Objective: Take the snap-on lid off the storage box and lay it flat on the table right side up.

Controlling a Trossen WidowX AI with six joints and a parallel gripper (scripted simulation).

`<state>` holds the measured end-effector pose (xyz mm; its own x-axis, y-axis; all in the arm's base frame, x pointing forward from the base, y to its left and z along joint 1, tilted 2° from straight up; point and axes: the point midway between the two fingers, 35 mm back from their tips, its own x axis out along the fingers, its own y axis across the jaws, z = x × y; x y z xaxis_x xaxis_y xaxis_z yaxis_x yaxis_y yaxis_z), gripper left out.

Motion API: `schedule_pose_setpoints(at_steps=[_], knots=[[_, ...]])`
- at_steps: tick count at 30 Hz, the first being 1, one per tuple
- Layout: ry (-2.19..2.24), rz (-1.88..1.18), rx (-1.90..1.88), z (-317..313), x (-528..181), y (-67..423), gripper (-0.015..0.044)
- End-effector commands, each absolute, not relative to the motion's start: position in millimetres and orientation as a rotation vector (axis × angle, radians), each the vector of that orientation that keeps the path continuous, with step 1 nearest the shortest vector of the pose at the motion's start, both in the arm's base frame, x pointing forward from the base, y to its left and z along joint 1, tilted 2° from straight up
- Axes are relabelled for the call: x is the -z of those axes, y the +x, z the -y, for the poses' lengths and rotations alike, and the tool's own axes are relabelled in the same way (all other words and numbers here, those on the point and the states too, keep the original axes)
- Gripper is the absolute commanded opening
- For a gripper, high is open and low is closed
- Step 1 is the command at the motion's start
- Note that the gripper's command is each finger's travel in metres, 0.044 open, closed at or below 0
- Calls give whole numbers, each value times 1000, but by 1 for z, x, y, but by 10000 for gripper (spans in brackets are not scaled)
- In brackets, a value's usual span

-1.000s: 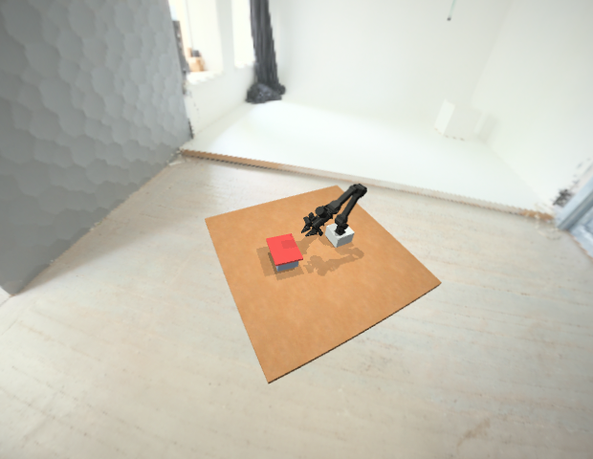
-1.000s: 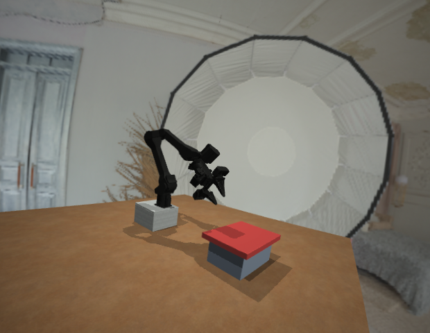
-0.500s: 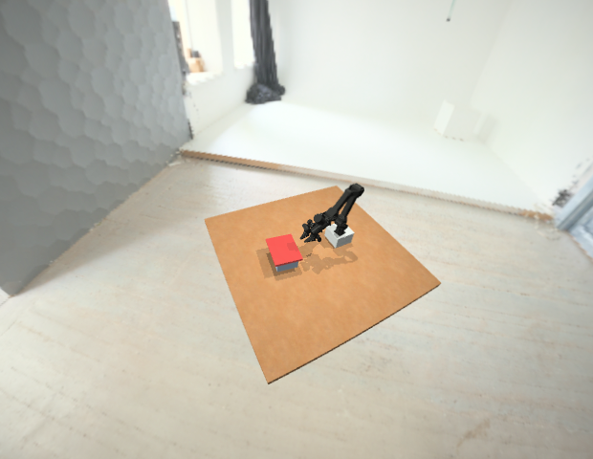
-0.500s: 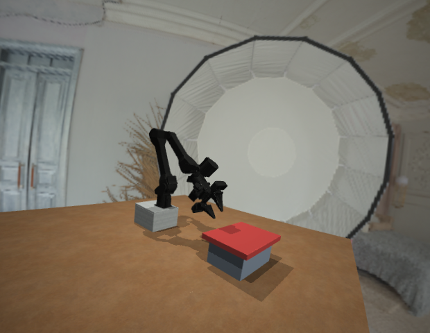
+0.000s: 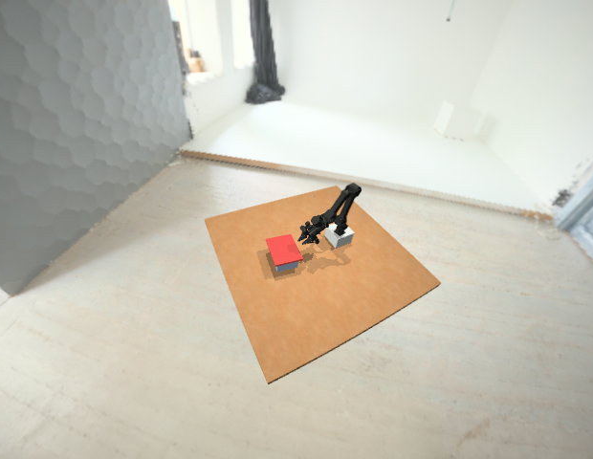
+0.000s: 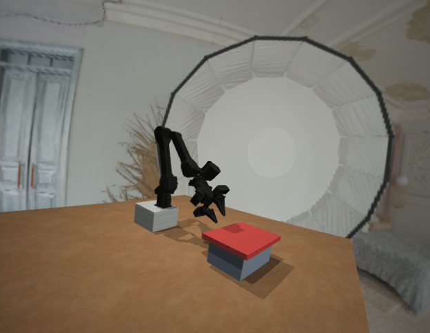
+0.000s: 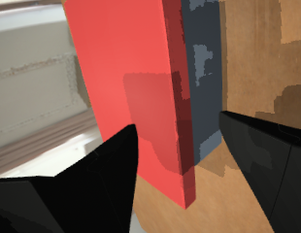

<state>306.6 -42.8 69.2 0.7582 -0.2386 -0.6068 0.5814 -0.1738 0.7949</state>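
My arm [image 6: 172, 157] rises from its grey base block [image 6: 156, 216], folds sharply at the elbow and dips forward, wrist angled down. My gripper [image 6: 212, 210] hangs tips-down in the air, just off the near corner of the lid [image 6: 241, 238], not touching it. My fingers stand about half apart, with nothing between them.

Through the wrist camera the two black finger wedges frame the bottom of the view, matte and tapering to points. In the gap between them lies the lid's corner [image 7: 183, 182]: a flat red square slab, smooth and plain, with a thin darker side edge, and my own shadow falling across its surface.

Under the lid sits the box [image 6: 240, 263], blue-grey, smooth-sided, smaller in footprint, so the lid overhangs it all round. The lid is on the box and level.

Everything stands on the table [image 6: 82, 268], a brown, faintly grained board. The box rests a little beyond and below my fingertips, on the side away from the base block. Its shadow spreads on the board past it.
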Motion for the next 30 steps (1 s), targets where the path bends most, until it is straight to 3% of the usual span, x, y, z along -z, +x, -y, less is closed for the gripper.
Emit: schedule_pose_setpoints(at_steps=[1,30], knots=[[1585,-283,736,44,-67,314,235],[1587,-280,734,55,-38,345,235]])
